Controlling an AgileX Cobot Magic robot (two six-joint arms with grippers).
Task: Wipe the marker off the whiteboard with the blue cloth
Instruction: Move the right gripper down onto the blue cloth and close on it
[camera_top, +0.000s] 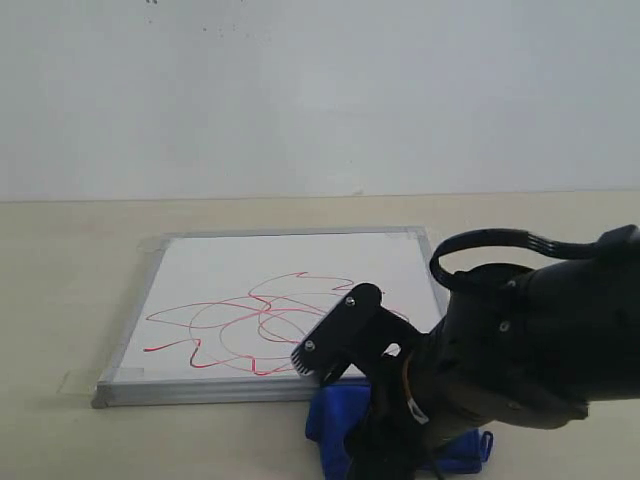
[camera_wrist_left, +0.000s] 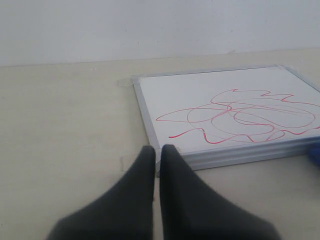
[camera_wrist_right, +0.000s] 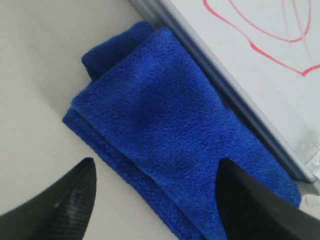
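Observation:
The whiteboard (camera_top: 200, 262) lies flat on the table, its silver frame toward me. Red marker (camera_top: 262, 325) scribbles loop across its near half; they show too in the left wrist view as marker (camera_wrist_left: 240, 117) on the whiteboard (camera_wrist_left: 200, 90). The folded blue cloth (camera_wrist_right: 160, 120) lies on the table against the board's front edge (camera_wrist_right: 235, 100); part of the cloth (camera_top: 335, 415) peeks from under the right arm. My right gripper (camera_wrist_right: 155, 172) hangs open just above the cloth, one finger over it, the other over bare table. My left gripper (camera_wrist_left: 157, 150) is shut and empty, held well above the table, pointing toward the board's front left corner.
The beige table (camera_top: 60, 300) surrounds the board, with a plain white wall (camera_top: 300, 90) behind. The bulky right arm (camera_top: 520, 350) hides the board's near right corner in the exterior view. Clear tape (camera_wrist_right: 307, 150) shows at a board corner.

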